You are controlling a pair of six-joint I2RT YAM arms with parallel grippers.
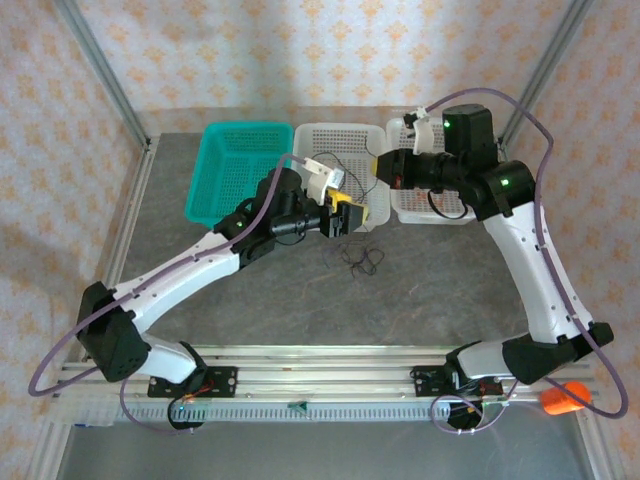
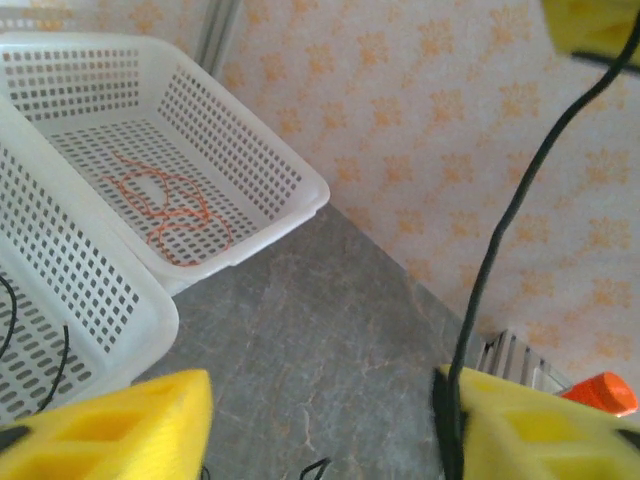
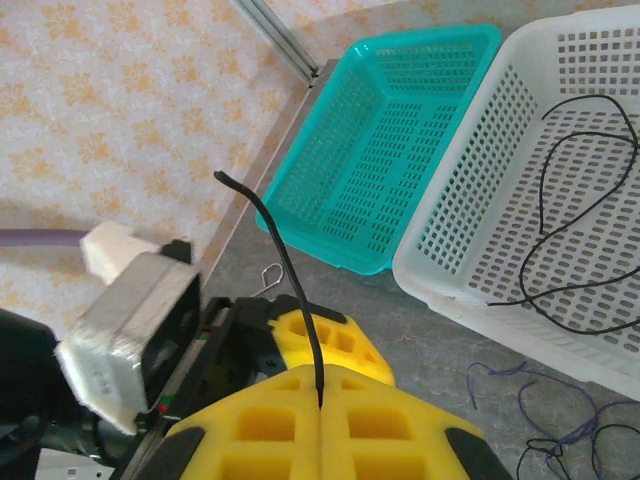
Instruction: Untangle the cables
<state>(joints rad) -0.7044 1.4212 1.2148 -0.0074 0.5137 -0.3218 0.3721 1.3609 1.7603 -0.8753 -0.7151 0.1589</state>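
The right gripper [image 3: 320,392] has its yellow fingers pressed flat together on a thin black cable [image 3: 286,268], which rises out of the seam between them and curves up to a free end. In the top view this gripper [image 1: 383,165] hangs over the gap between the two white baskets. The left gripper [image 2: 325,432] is just in front of it, with its fingers well apart and bare grey counter [image 2: 300,340] showing in the gap. The same black cable runs down along the inner edge of the finger on the right of the left wrist view, and I cannot tell whether they touch. A tangle of dark cables [image 1: 362,260] lies on the counter just nearer than the left gripper. Loose black cables [image 3: 575,215] lie in the middle white basket [image 1: 312,140], and an orange-red cable [image 2: 172,212] lies coiled in the right white basket [image 2: 285,165]. The teal basket [image 1: 240,170] stands to the left of both. The left arm's wrist camera [image 3: 130,335] has a label [image 3: 95,378] on its side, with print too small to read.
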